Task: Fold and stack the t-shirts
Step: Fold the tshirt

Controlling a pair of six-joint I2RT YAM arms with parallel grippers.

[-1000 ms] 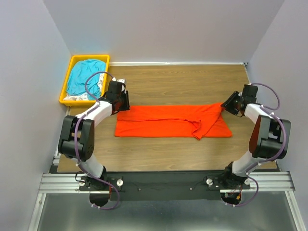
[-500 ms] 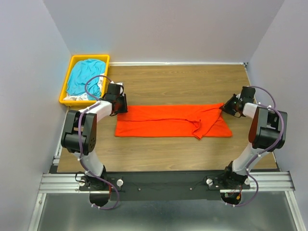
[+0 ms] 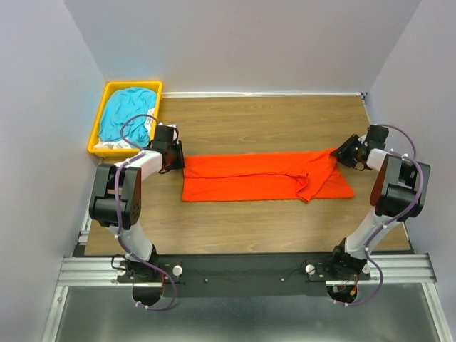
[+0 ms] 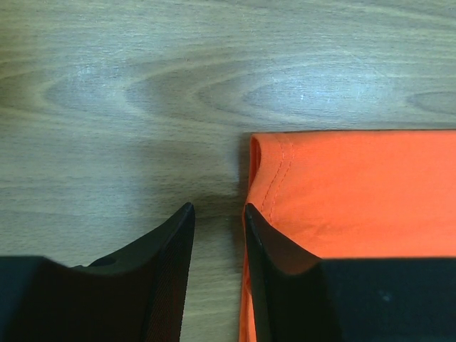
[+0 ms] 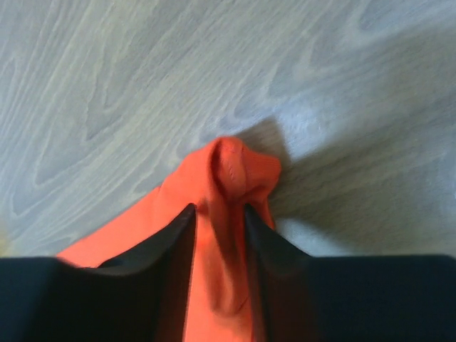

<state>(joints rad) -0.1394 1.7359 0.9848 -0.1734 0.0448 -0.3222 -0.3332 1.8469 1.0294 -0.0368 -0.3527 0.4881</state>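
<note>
**Ana:** Start with the left gripper (image 4: 217, 210). What are the fingers doing?

**Ben:** They stand a narrow way apart with only bare wood showing in the gap. One finger is over the table (image 3: 271, 121), and the other sits right at the hemmed left edge of the orange t-shirt (image 3: 263, 177). Nothing is held.

**Ana:** And the right gripper (image 5: 217, 208)?

**Ben:** Its gap is about as narrow, but it is full of orange cloth. The shirt's far right corner rises in a small bunched peak just ahead of the fingertips and runs back between them. I cannot tell whether the fingers are pressing that cloth or merely flank it (the wrist view shows cloth from finger to finger, nothing more).

**Ana:** How does the shirt lie beyond the fingers?

**Ben:** It is folded into a long band running left to right across the middle of the table. Its left end is just beside the left gripper and its right end is at the right one. Near the right end a fold of cloth lies crumpled on top, and the near right corner fans out a little.

**Ana:** Anything else?

**Ben:** A yellow bin (image 3: 132, 83) sits at the far left corner, behind the left gripper. It holds a teal t-shirt (image 3: 125, 114) heaped over some white fabric (image 3: 110, 144).
</note>
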